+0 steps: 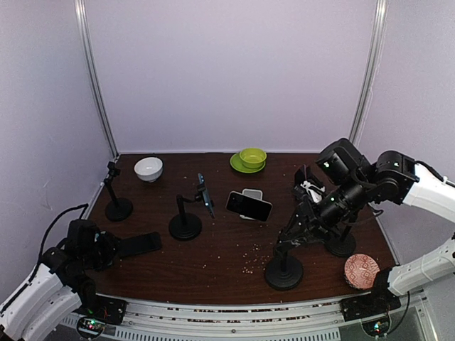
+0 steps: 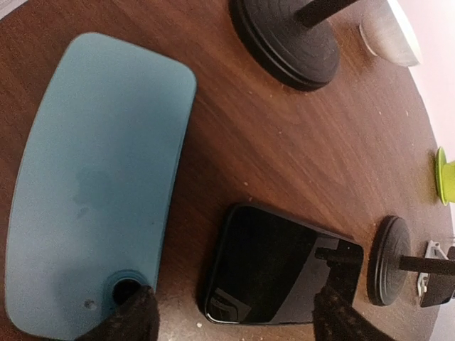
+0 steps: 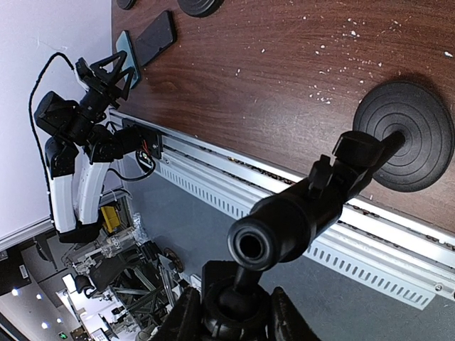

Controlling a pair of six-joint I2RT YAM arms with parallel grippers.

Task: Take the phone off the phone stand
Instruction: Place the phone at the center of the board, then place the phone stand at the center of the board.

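Left gripper [image 2: 231,323] is hovering, spread wide, over the teal phone [image 2: 281,266] lying flat; my right gripper [image 3: 234,312] is pinching a stand [image 3: 313,199].

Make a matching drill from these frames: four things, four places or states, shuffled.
Things:
1. white bowl
2. green bowl
3. black phone
4. right gripper

Places or states:
A. sits on the green plate
B. closed on a phone stand
C. lies flat on the table beside the teal phone
D. at the back left of the table

Pairs: 1-D, 2-A, 3-C, 4-B
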